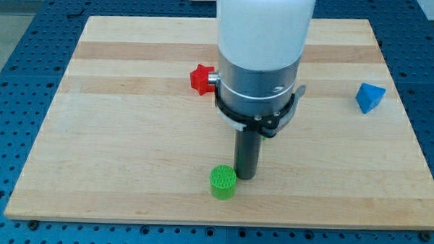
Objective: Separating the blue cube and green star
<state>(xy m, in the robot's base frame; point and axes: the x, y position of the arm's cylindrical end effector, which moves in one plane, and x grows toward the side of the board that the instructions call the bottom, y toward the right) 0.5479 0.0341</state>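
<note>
Touching the green block [223, 182] on its right, my tip [245, 176] grips nothing.

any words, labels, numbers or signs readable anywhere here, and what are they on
None: no text, label, brand, number or sign can be read in this view.
The green block, red block, blue block, wooden board and the arm's white housing all show plain surfaces.
My tip is a bare dark rod, just right of the green block.
</note>
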